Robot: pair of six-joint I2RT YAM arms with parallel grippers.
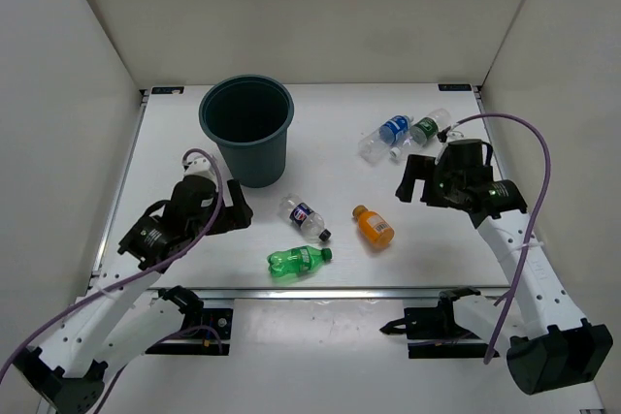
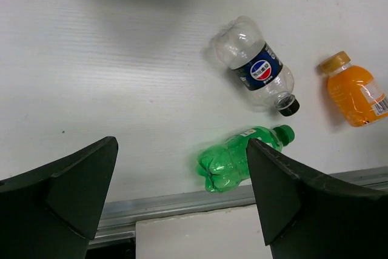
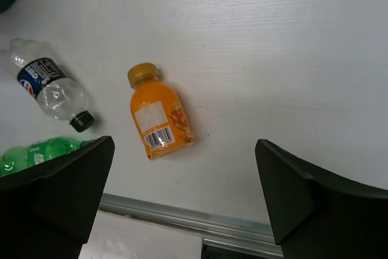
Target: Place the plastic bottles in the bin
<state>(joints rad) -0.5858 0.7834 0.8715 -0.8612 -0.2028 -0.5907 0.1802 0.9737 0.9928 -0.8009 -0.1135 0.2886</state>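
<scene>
The left gripper (image 2: 180,156) hangs spread wide and empty over the table (image 1: 170,147), near the upright bin (image 1: 254,157). In front of the bin lie the green bottle (image 1: 299,260), the clear bottle (image 1: 305,218) with a red-white-blue label and the orange bottle (image 1: 374,227), each apart. Further back, the blue-labelled bottle (image 1: 386,135) and the dark-green-labelled bottle (image 1: 427,128) lie together, perhaps touching. The right gripper (image 1: 415,179), likewise spread and empty, hovers just beside them.
</scene>
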